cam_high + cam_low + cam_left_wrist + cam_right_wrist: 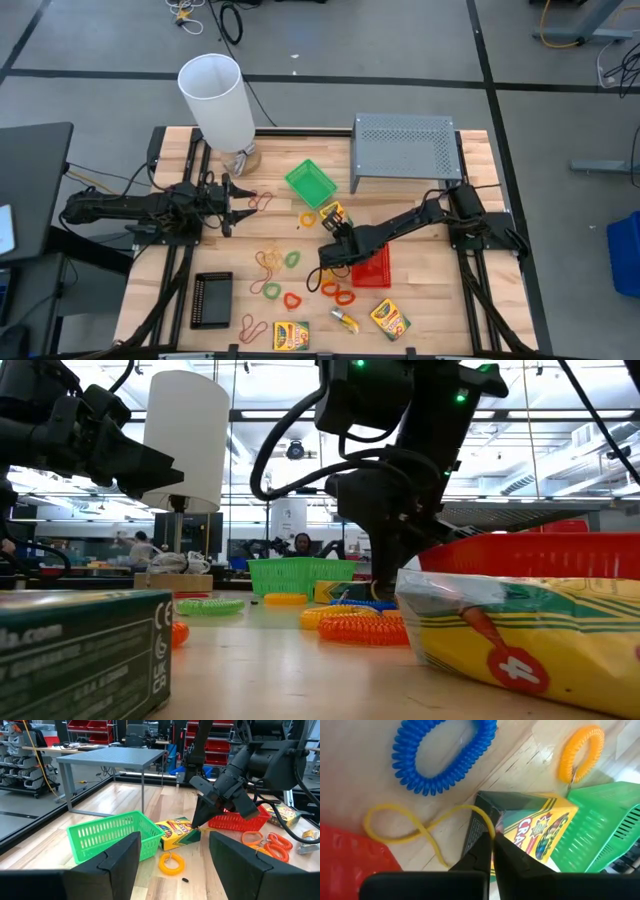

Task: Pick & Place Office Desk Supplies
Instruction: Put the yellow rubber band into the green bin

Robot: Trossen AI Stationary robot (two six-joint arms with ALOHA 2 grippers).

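From my overhead feed, the right gripper (335,228) covered most of the crayon box (331,212) beside the green tray (310,181), and I could not read its fingers there. In the right wrist feed the red tray (350,851) and green tray were cut off by the frame. The level feed showed another crayon box (520,640) only partly, blurred. The tan rubber bands (268,261) were too thin to count.

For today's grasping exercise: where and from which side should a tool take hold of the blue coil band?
Grip the blue coil band across one strand of its ring, from above: it lies flat on the table, open in the middle, so one finger can go inside and one outside.
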